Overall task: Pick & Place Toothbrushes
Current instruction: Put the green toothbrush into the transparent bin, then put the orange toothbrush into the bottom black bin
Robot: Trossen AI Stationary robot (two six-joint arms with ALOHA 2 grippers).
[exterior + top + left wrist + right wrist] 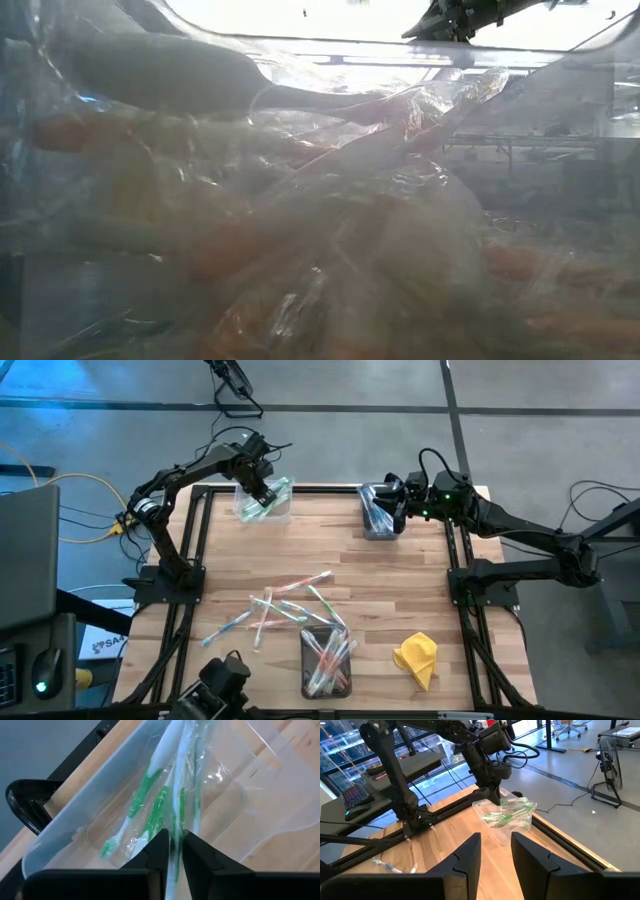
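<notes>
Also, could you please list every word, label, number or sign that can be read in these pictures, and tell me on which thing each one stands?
No text can be read in any view.
White card or paper beside the table's left edge, high view: it bears dark print, too small to read.
Toothbrushes in the clear bin, left wrist view: no lettering shows on the wrappers.
Monitor beyond the table, right wrist view: coloured lines, too blurred to read.
</notes>
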